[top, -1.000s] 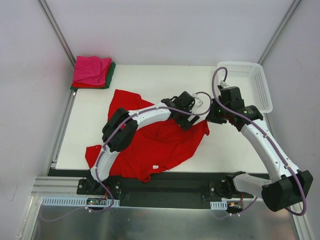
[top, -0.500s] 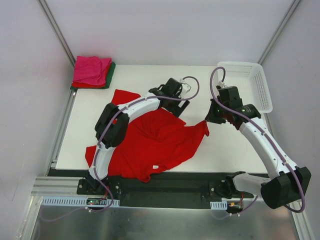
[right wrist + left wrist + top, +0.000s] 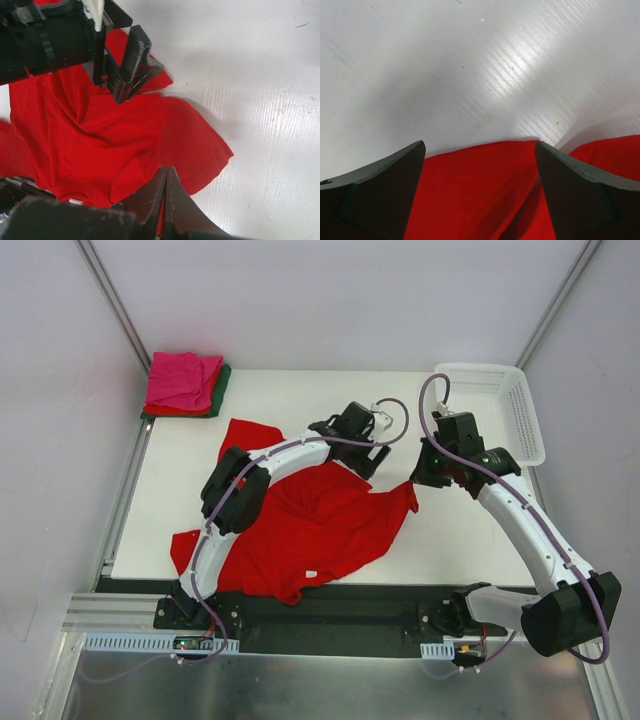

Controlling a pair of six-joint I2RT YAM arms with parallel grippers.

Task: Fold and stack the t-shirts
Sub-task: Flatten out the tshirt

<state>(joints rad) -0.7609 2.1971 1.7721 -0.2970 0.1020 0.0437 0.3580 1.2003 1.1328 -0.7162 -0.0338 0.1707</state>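
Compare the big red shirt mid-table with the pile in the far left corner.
The red t-shirt lies unfolded and rumpled; the folded pile is neat and squared.
The red t-shirt sprawls over much of the table; the folded pile fills one corner.
The red t-shirt is one colour; the folded pile shows pink on top, red and dark green beneath.
Both are cloth lying on the table.

No legible text, brand, number or sign is found in any view. A small white tag (image 3: 312,574) is seen on the red t-shirt (image 3: 320,525) near the worktop's near edge, but it is too small for anything on it to be read.
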